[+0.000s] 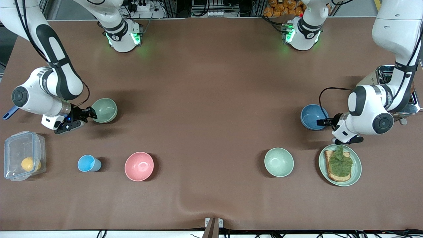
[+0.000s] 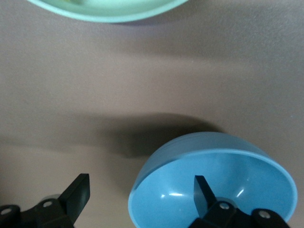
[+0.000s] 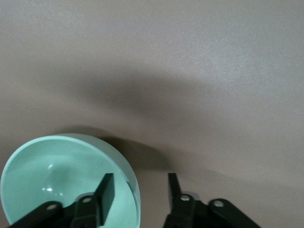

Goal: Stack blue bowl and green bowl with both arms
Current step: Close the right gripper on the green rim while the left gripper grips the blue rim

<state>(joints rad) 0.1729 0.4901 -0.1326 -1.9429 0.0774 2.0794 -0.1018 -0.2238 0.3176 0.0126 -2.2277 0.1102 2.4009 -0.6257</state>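
The left gripper [image 2: 142, 194] stands wide open astride the blue bowl's [image 2: 213, 183] rim, toward the left arm's end. The right gripper [image 3: 140, 190], half open, straddles the green bowl's [image 3: 61, 180] rim without touching it, toward the right arm's end.

— Can any text, label, brand or number be read on the things shown?

— None can be read. A small dark mark is seen on the white housing of each gripper in the front view, but no letters or figures can be made out in it.

— And in the two wrist views?

— No writing or sign is shown in either of them.
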